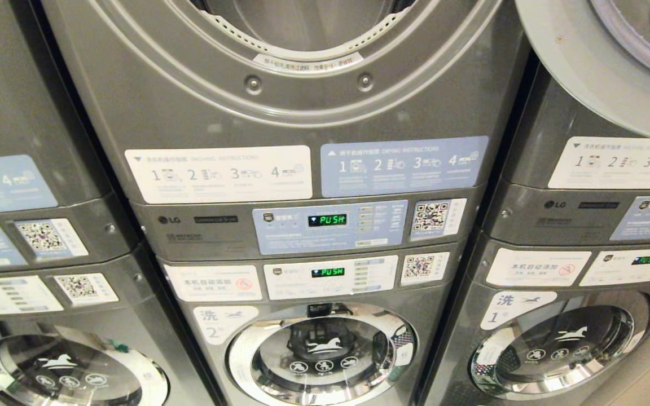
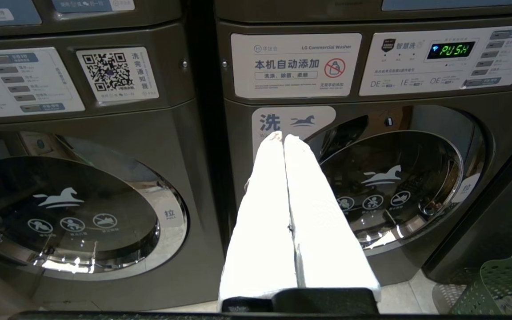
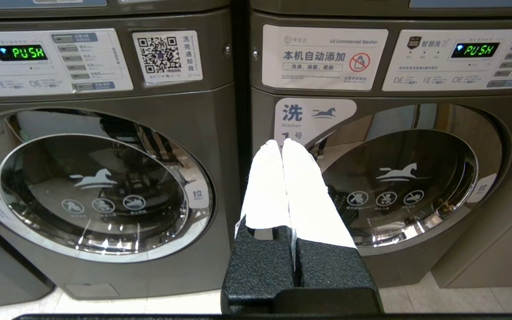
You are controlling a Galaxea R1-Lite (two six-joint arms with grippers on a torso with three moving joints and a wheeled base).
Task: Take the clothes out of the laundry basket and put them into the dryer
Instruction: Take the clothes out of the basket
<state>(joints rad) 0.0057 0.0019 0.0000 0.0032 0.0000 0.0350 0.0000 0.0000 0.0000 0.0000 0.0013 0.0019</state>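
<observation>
Nearest, the left gripper (image 2: 285, 138) and the right gripper (image 3: 282, 144) hang parked before the lower washers, each with its white-padded fingers pressed together on nothing. The green laundry basket (image 2: 496, 284) sits on the floor just beside the left arm, its clothes not discernible. Farther up, the dryer (image 1: 302, 34) stands open, so the robot would do well to find the basket first, then spread one gripper before reaching in.

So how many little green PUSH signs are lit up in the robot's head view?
3 readable: one PUSH display on the middle stack's upper panel, another just below it, a third on the right stack's lower panel. Other green lights on the side machines are too blurred or cut off to read.
</observation>
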